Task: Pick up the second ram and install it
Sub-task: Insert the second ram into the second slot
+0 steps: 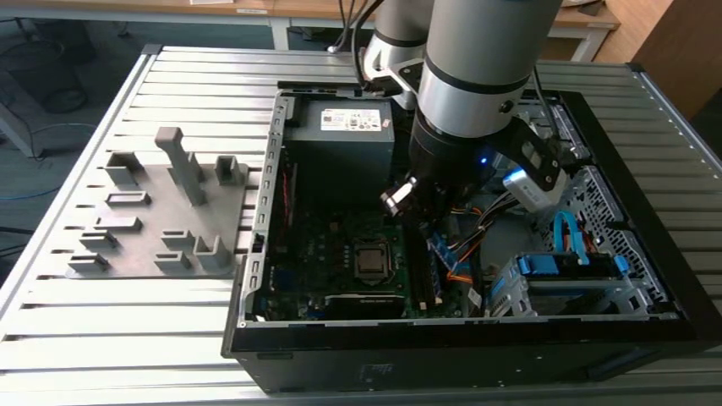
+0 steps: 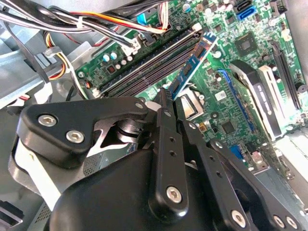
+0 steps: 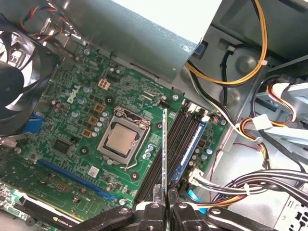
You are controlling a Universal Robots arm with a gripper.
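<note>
Over the open pc case [image 1: 587, 317], mem stick [image 3: 165, 144] pinched edge-on in claw [image 3: 165, 199].
Clamped tight on stick's near end w/ both fingers [image 3: 153, 211], hanging just above the mem slots [image 3: 185, 139] next to cpu [image 3: 120, 140], one stick [image 2: 192, 67] already seated, grey holder block [image 1: 158, 211] off to exterior view's left.

The open black computer case [image 1: 631, 326] is lying on the slatted metal worktop [image 1: 124, 338], with the grey plastic holder block with upright posts [image 1: 158, 211] sitting beside it toward the exterior view's left. Inside the case, the square silver processor [image 3: 121, 140] is sitting beside the long memory slots [image 3: 185, 139], over which the black pincer [image 3: 165, 204] is holding the thin flat second ram [image 3: 165, 149] edge-on.
</note>
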